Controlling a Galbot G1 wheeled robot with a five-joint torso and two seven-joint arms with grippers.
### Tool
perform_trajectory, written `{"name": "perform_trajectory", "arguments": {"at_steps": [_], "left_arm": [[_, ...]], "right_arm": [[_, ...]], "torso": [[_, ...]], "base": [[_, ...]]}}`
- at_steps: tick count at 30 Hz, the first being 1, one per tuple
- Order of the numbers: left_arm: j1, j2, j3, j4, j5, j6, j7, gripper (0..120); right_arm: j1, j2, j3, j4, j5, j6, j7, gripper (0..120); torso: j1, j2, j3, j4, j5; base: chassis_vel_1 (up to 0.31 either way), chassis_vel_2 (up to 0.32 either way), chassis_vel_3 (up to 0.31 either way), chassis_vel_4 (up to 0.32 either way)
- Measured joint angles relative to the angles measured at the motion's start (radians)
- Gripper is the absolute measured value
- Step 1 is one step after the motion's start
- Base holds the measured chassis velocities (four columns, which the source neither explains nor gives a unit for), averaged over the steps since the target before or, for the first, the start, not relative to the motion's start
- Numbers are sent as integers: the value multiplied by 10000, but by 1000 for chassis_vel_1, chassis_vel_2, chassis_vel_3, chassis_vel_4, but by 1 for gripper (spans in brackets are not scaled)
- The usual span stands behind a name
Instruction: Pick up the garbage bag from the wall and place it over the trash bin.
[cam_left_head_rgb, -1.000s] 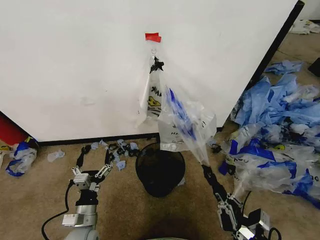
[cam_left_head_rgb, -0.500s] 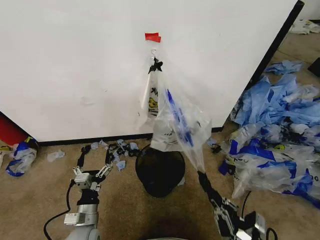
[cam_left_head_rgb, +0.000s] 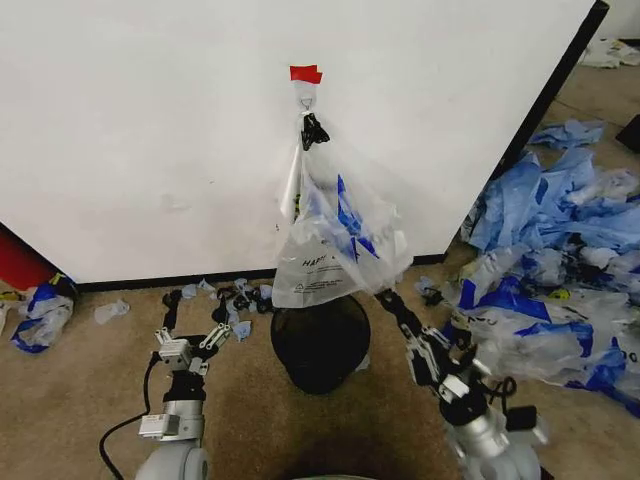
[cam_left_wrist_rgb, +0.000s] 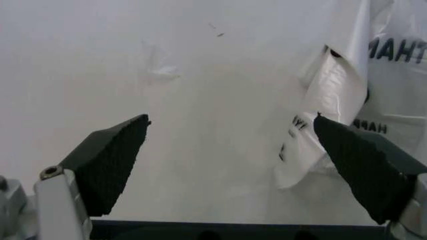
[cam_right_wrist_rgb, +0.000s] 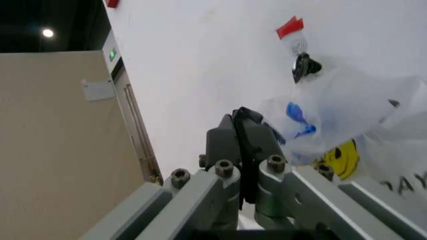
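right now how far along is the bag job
Done: the right end effector is shut on the garbage bag, at its lower edge. In hand: the bag's top hangs at the hook on the wall. Left: freeing it and fitting it over the trash bin. The left end effector waits open.

Left end effector (cam_left_head_rgb: 190, 318) spread; right end effector (cam_left_head_rgb: 385, 297) clamped.

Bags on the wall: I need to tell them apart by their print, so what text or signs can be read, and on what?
"HAPP", with unreadable small print and a triangle sign below it: on the clear bag with black lettering, head view.
"THAN" cut off, and "HAPP" cut off: on the same bag, left wrist view.
Yellow smiley picture on a bag: right wrist view.
Garbage bag: blue patches and the "HAPP" print.
Red tape: blank.
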Motion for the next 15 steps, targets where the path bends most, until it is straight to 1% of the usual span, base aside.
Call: {"name": "perform_trajectory", "arguments": {"at_steps": [3, 5, 7, 8, 9, 10, 13, 14, 15], "left_arm": [[-73, 50, -36, -28, -48, 71, -20, 98], [-87, 71, -44, -60, -76, 95, -31, 98], [-89, 73, -44, -64, -78, 98, -32, 98], [-97, 98, -57, -138, -131, 137, -46, 98], [-97, 100, -58, -151, -139, 143, -48, 98], [-70, 151, -52, -417, -300, 285, -74, 98], [10, 276, -20, -847, -543, 562, -93, 98], [10, 276, -20, -847, -543, 562, -93, 98], [67, 349, 10, -1116, -698, 759, -110, 98]], "right_arm": [[1060, 109, -691, -530, -42, -110, 308, 0], [1392, 158, -922, -731, -43, -128, 395, 0], [1420, 162, -943, -748, -44, -129, 402, 0], [1815, 231, -1204, -999, -43, -171, 489, 0], [1888, 245, -1247, -1050, -43, -180, 498, 0], [2349, 378, -1569, -1469, -40, -229, 550, 0], [2666, 494, -1824, -1811, -35, -249, 578, 0], [2666, 494, -1824, -1811, -35, -249, 578, 0], [2745, 532, -1896, -1896, -36, -251, 578, 0]], "torso": [[0, 0, 0, 1, 0], [0, 0, 0, 1, -1], [1, 0, 0, 1, -1], [0, 0, 1, 1, -1], [1, 0, 1, 1, -1], [1, 0, 1, 0, -2], [1, 0, 0, 0, -3], [1, 0, 0, 0, -3], [0, 0, 0, -1, -2]], "base": [[0, 0, 0, 0], [0, 0, 0, 0], [0, 0, 0, 0], [0, 0, 0, 0], [0, 0, 0, 0], [0, 0, 0, 0], [0, 0, 0, 0], [0, 0, 0, 0], [0, 0, 0, 0]]}}
